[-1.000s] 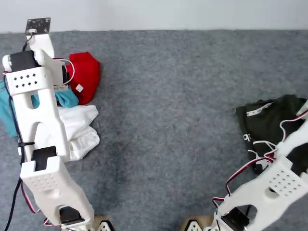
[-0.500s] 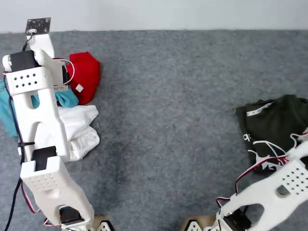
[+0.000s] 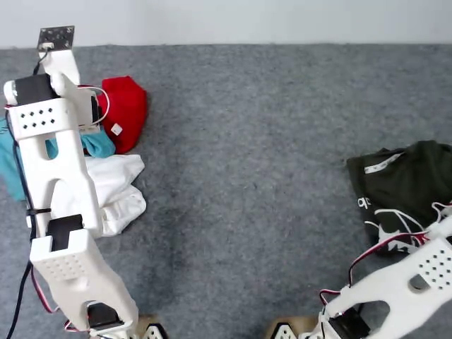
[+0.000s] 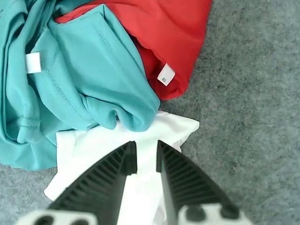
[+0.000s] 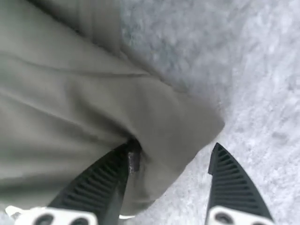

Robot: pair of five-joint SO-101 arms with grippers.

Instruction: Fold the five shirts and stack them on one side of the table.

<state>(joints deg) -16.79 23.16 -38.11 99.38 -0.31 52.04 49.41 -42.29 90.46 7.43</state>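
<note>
Shirt pile (image 3: 120,176) at left; lone shirt (image 3: 402,187) far right.

White perforated shells are covering the left arm (image 3: 53,166) and right arm (image 3: 406,282); red-white-black cables (image 3: 367,247) are looping alongside; fingers (image 4: 108,176) are showing black ribbing.

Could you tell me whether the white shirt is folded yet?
Not folded: the white shirt lies crumpled, edges bunched, beside the teal shirt.

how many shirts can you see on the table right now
4. A red shirt, a teal shirt and a white shirt are bunched together at the table's left edge; a dark shirt lies at the right edge. A fifth may be hidden.
</note>
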